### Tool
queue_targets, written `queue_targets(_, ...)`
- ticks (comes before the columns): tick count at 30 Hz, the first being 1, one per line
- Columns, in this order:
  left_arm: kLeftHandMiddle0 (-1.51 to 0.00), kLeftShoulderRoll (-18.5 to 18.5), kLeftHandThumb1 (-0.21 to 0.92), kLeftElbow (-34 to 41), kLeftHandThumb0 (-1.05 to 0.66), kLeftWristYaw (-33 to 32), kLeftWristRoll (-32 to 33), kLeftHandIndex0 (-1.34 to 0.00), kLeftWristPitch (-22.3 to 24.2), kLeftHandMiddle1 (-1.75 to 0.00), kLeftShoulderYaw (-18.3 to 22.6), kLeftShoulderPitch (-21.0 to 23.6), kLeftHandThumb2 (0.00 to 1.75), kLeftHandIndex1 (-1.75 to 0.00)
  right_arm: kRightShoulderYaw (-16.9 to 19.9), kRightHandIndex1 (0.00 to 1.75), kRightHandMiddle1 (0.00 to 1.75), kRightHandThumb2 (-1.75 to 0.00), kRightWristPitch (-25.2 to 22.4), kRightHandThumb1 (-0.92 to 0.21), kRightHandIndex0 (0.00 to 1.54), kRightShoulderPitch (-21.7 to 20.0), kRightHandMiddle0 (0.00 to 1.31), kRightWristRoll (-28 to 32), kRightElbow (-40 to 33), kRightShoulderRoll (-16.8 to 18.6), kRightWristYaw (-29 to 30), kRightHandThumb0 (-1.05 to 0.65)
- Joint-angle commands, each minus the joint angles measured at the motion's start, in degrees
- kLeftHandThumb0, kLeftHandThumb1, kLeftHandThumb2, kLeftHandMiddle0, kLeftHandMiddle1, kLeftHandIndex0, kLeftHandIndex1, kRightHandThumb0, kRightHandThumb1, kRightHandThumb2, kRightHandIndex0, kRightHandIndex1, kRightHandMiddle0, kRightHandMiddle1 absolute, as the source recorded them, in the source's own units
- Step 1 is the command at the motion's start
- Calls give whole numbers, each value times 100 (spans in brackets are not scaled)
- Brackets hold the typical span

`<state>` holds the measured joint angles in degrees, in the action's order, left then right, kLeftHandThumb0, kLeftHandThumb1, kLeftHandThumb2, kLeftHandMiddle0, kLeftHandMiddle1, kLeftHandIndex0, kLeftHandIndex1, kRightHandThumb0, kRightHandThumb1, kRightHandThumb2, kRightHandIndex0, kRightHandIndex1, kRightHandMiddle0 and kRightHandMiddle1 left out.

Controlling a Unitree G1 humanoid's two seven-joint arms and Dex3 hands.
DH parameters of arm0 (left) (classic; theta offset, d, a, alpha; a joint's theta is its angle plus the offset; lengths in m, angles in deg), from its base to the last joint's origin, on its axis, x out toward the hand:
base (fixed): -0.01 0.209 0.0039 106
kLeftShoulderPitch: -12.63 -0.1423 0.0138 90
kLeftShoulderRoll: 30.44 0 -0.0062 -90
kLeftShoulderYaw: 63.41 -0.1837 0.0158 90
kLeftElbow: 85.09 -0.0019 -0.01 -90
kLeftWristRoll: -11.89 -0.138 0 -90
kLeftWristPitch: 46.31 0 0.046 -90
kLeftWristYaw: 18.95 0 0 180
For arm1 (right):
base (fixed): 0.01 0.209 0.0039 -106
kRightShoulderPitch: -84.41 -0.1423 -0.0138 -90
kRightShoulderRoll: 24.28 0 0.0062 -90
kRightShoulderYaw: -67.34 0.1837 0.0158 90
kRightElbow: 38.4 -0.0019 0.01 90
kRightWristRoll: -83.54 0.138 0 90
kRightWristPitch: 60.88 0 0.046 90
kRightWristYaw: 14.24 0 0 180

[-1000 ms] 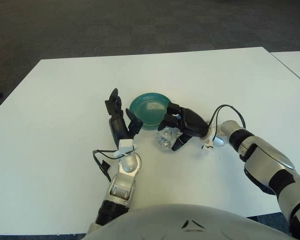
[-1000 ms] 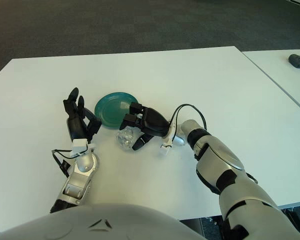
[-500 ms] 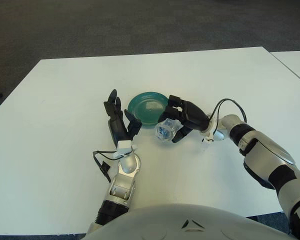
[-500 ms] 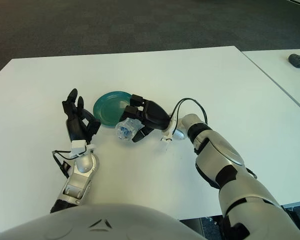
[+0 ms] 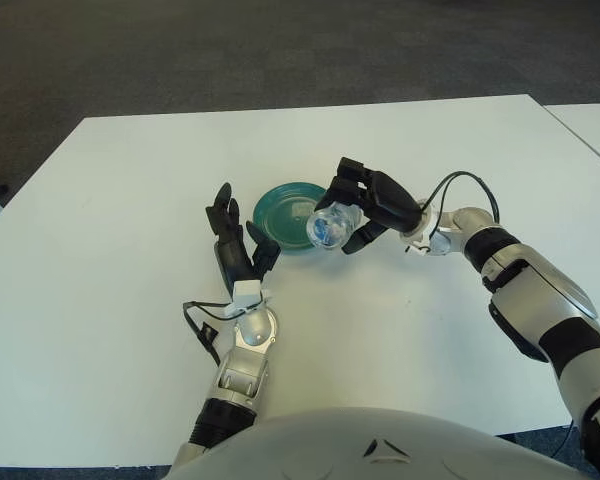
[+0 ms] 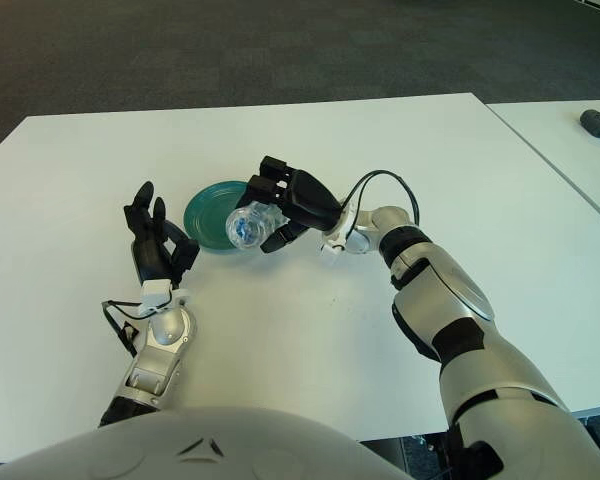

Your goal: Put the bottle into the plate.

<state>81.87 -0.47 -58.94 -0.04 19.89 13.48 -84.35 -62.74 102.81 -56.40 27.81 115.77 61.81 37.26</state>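
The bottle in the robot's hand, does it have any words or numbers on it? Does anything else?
None can be read.
The bottle, held by the right hand over the green plate: no label shows.
Left hand, table: no writing.

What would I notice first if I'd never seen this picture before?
Probably the robot's black right hand near the middle of the white table, gripping a clear bottle over the near edge of a green plate. Its left hand shows just left of the plate, fingers pointing up and spread.
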Motion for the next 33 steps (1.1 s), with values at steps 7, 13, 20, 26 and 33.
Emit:
queue_targets(7,-40,525,92,-177,-85,25,64,0,-94,-1,97,287,109,-72,481,175,175,-84,-49,-92,138,-300,118,340,-333,-106,-576,-102)
queue_targets(13,-39,527,92,-233,-85,25,58,0,-112,-1,111,325,109,-71,570,175,175,-78,-134,-92,138,-302,117,349,-398,-123,-815,-98)
queue_targets(20,-39,529,92,-297,-86,30,69,0,-132,-1,137,383,108,-72,682,175,175,-75,-179,-92,138,-301,115,418,-454,-122,-1082,-96)
queue_targets(26,-40,550,92,-361,-86,31,112,0,-137,-1,170,449,108,-74,768,175,175,-71,31,-92,137,-334,115,636,-418,-7,-1381,-92)
queue_targets(33,-40,621,92,-399,-86,-40,25,0,-160,-1,106,502,108,-75,767,175,175,-68,94,-92,136,-383,114,715,-251,192,-1750,-90)
